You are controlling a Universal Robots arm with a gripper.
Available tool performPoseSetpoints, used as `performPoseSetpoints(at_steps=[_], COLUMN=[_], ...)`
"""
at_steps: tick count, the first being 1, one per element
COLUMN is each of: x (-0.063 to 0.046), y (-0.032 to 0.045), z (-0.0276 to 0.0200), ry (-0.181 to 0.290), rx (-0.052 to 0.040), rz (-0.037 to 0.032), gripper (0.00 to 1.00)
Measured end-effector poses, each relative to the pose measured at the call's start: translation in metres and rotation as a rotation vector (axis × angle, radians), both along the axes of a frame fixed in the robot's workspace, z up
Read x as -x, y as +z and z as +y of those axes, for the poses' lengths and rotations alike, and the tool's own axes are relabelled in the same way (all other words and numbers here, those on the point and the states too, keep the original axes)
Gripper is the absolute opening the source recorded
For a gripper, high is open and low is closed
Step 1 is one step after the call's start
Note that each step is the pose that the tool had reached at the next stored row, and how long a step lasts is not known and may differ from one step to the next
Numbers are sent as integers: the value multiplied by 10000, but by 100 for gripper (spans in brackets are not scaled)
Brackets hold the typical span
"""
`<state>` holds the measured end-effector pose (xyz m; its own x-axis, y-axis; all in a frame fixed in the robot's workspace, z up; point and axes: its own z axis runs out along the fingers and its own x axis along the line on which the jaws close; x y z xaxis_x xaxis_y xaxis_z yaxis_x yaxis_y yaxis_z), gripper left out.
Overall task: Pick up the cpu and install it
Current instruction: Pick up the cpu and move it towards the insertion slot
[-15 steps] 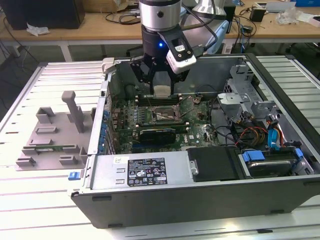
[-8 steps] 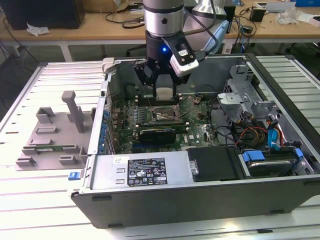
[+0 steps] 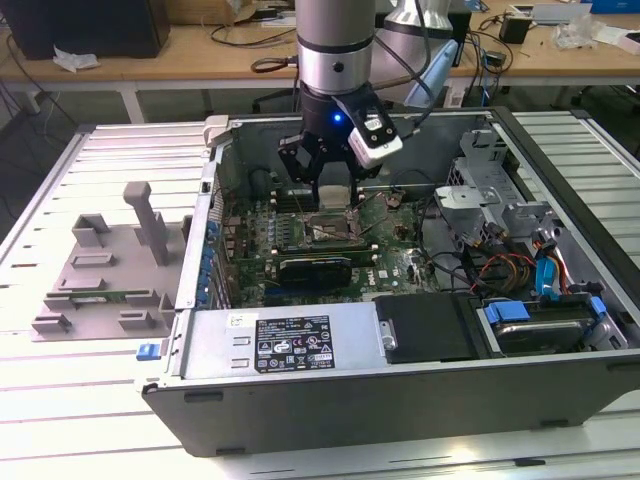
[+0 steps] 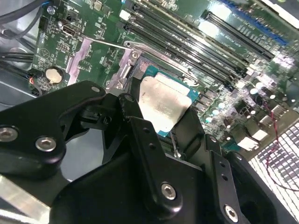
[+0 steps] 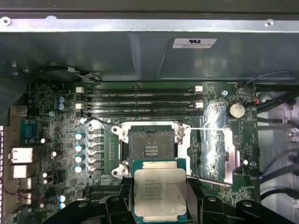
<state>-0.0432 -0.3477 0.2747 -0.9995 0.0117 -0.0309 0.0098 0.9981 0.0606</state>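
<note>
Hand [image 3: 330,205] is upper centre of the exterior view, reaching down into the open case [image 3: 400,400] over the motherboard [image 3: 395,225]. Hand is clamped on the cpu [image 5: 160,191]. In both wrist views the black fingers [image 4: 195,128] press its opposite edges, silver lid facing the camera.

In the first wrist view the socket [image 5: 150,147] is open with its contact field bare. Cpu is not seated and shows just beside the socket frame. How high above the board it is, can't tell. Memory slots [image 5: 140,100] run along the socket's far side.

Exterior view: long black expansion card [image 3: 315,268] lies just below the hand in frame. Grey fixture [image 3: 100,280] sits on the slatted tabletop [image 3: 60,420], left of frame, outside the case.
</note>
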Motion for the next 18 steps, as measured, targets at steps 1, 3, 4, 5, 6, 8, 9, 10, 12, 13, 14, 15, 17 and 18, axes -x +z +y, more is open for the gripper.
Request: performPoseSetpoints(at_steps=[1,3,4,5,6,8,9,10,12,13,14,15,17,18], x=[0,0,0,0,0,-1,-1,0,0,0,0,0,0,0], y=[-20,-98,-137,-156,-173,-187,-187,-188,-189,-189,-190,-190,-191,-192], z=[8,50,73,86,96,100,100,100,100,100,100,100,100,100], ry=[0,0,1,1,1,2,2,0,0,0,0,1,1,0], rx=[-1,1,0,1,8,38,39,39,38,39,37,38,37,37], rz=[-1,0,0,0,-1,2,1,1,0,0,1,1,1,1], gripper=[54,54,54,54,54,54,54,54,54,54,54,54,54,54])
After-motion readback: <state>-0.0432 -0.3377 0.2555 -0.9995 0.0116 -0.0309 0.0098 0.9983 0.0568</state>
